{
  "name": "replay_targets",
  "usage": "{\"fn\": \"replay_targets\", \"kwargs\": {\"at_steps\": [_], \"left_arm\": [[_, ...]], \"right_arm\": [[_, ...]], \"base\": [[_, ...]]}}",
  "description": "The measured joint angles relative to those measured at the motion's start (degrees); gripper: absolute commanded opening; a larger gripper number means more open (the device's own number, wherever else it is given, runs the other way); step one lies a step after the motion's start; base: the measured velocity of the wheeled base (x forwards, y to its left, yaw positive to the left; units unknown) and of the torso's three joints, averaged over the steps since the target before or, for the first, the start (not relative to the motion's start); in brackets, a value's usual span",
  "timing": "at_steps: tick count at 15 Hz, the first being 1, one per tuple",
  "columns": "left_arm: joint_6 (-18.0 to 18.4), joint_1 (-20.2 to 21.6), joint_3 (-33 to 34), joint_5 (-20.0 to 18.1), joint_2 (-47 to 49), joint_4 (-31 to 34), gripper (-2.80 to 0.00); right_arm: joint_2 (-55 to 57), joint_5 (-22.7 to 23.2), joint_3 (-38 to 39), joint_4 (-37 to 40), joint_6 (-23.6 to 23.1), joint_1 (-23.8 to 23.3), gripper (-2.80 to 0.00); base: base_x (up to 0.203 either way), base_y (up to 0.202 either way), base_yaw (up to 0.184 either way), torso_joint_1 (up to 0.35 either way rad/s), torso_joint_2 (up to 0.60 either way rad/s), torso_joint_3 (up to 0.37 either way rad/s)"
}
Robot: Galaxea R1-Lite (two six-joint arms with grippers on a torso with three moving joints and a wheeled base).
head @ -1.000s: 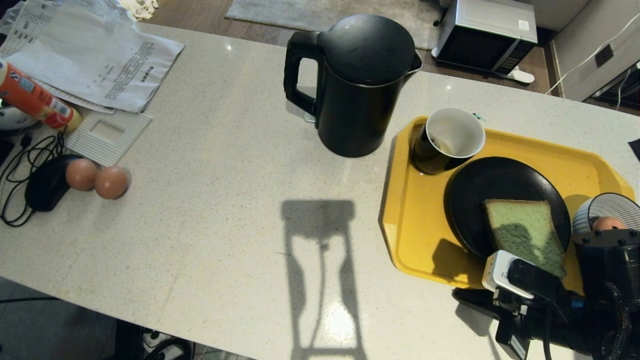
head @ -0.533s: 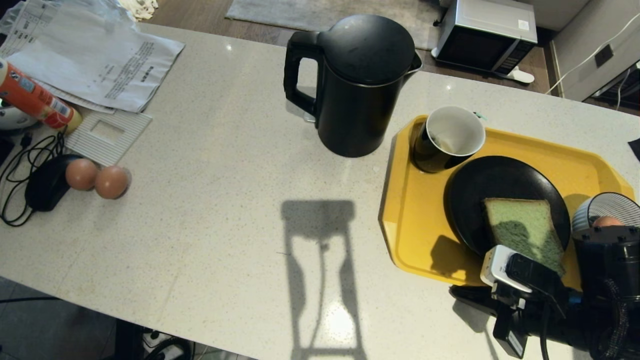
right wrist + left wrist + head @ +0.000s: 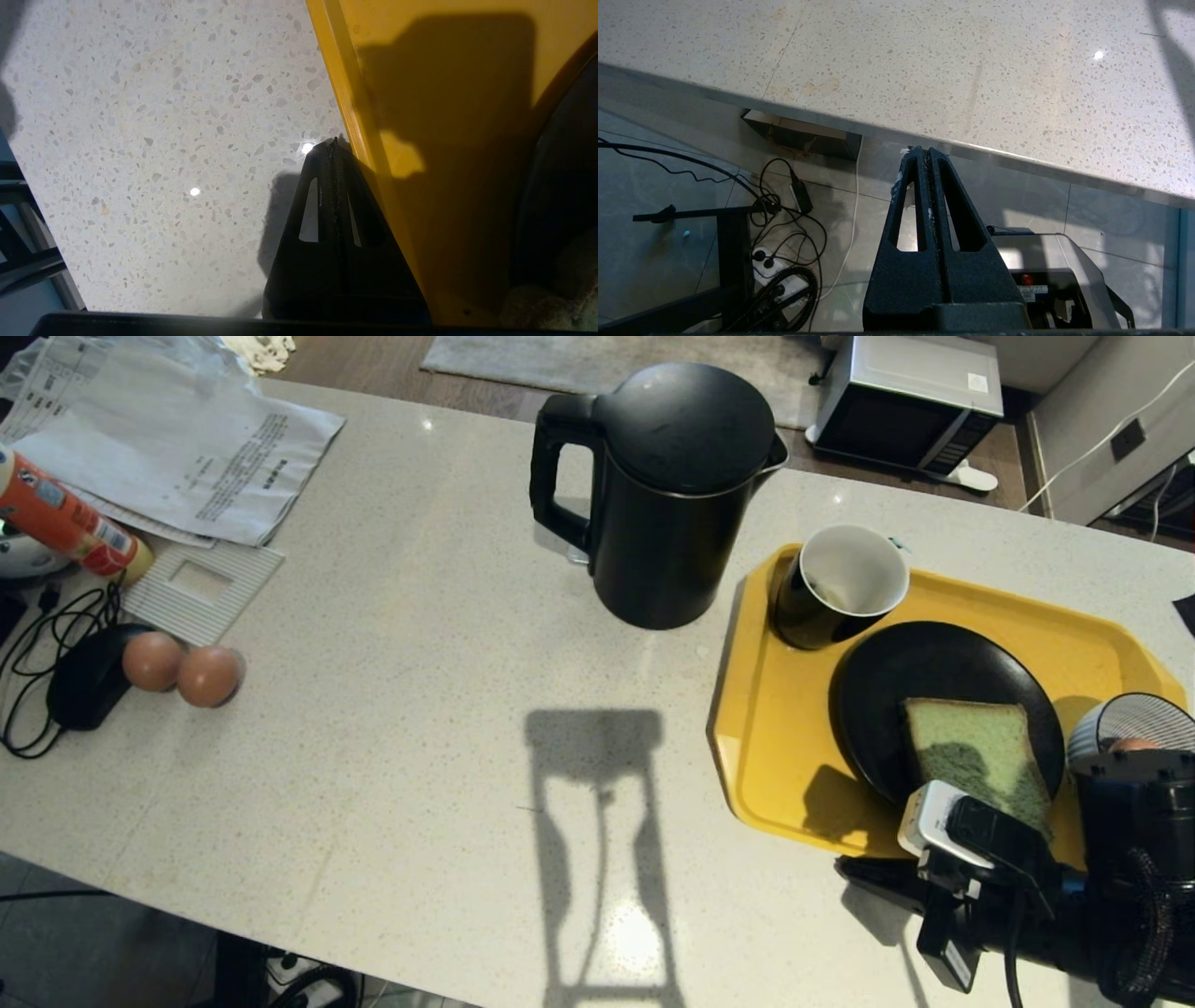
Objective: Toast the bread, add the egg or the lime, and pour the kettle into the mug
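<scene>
The pale green bread (image 3: 976, 761) lies on a black plate (image 3: 896, 672) on a yellow tray (image 3: 775, 747). The black mug (image 3: 840, 583), white inside, stands at the tray's far corner. The tall black kettle (image 3: 672, 485) stands on the counter beside it. The egg (image 3: 1128, 745) peeks from a striped bowl (image 3: 1134, 719), mostly hidden by my right arm. No lime is in view. My right gripper (image 3: 845, 868) is shut and empty, low over the counter. Its tip (image 3: 334, 140) is right beside the tray's near rim (image 3: 355, 116). My left gripper (image 3: 928, 150) is shut and empty above the floor just past the counter's front edge.
Two brown eggs (image 3: 182, 669) lie at the counter's left beside a black mouse (image 3: 89, 681) with its cable. Papers (image 3: 177, 448) and an orange tube (image 3: 65, 523) fill the far left corner. A silver oven-like appliance (image 3: 906, 401) stands beyond the counter.
The tray with the mug, plate and bread has shifted a little toward the far side. My right gripper has edged the same way along its near rim. The left arm is still.
</scene>
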Motion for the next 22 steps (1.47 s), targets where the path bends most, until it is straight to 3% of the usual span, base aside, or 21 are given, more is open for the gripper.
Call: {"fn": "replay_targets", "kwargs": {"at_steps": [9,15,18,22], "left_arm": [[0.0,0.0,0.0,0.0,0.0,0.0,-2.80],[0.0,0.0,0.0,0.0,0.0,0.0,-2.80],[0.0,0.0,0.0,0.0,0.0,0.0,-2.80],[0.0,0.0,0.0,0.0,0.0,0.0,-2.80]], "right_arm": [[-2.0,-0.5,2.1,0.5,0.0,-1.5,-2.80],[-11.8,-0.5,6.3,9.4,0.5,-5.4,-2.80],[-18.9,-2.6,7.1,14.0,4.7,-7.6,-2.80],[-28.0,-10.9,5.7,19.3,13.1,-8.3,-2.80]], "base": [[0.000,0.000,0.000,0.000,0.00,0.000],[0.000,0.000,0.000,0.000,0.00,0.000],[0.000,0.000,0.000,0.000,0.00,0.000],[0.000,0.000,0.000,0.000,0.00,0.000]]}}
